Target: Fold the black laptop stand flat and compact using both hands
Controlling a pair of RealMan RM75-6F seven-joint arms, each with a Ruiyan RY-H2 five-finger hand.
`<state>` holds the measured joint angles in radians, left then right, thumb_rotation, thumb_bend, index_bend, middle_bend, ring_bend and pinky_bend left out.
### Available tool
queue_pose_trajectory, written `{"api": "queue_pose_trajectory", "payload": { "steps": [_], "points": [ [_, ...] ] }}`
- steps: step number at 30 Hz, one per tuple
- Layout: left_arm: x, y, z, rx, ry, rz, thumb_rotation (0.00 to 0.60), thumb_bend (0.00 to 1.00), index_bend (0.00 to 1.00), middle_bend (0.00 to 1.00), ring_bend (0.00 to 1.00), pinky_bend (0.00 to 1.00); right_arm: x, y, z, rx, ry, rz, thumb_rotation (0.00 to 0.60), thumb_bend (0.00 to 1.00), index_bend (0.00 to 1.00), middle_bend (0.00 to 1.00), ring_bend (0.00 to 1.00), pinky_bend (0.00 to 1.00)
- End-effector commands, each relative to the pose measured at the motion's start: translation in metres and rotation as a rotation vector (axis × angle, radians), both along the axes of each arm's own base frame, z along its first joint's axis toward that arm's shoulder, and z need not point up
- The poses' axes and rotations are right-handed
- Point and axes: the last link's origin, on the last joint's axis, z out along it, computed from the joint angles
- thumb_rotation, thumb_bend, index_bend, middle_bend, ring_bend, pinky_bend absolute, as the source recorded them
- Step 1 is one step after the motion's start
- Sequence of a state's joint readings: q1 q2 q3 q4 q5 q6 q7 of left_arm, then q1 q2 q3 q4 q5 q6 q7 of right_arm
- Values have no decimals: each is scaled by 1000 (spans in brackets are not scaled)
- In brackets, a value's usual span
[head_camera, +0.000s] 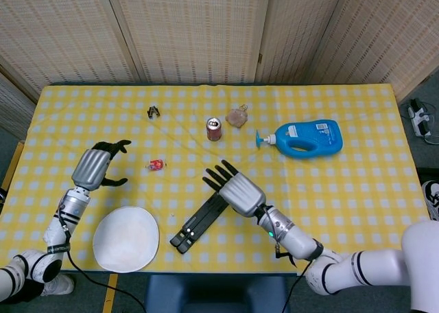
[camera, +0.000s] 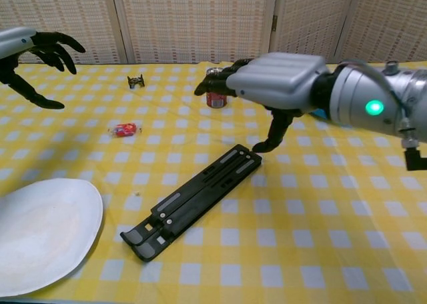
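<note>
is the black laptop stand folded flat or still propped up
Folded flat: the laptop stand lies as one long low strip on the tablecloth, no part raised, with neither hand touching it.

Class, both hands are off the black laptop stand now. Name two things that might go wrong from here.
1. The laptop stand lies flat, with one end near the table's front edge; a push might slide it off.
2. The right hand hangs open in front of the soda can in the chest view; a careless sweep might topple it.
</note>
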<state>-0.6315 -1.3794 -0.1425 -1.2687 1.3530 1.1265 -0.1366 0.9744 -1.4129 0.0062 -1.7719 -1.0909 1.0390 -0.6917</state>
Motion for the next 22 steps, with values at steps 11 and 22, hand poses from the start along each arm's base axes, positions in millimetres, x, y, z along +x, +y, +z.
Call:
{"api": "queue_pose_trajectory", "payload": {
  "steps": [11,22],
  "points": [
    [-48,-58,60,183,-3,113,600,33,110,200,143,59,-111,55,122,-275,-49,-245,600,256,0,2,35,0],
    [-85,-136,81,276,-1,194,600,33,88,173,121,14,-180,108,159,-442,-134,-367,600,256,0,0,3,0]
  ]
}}
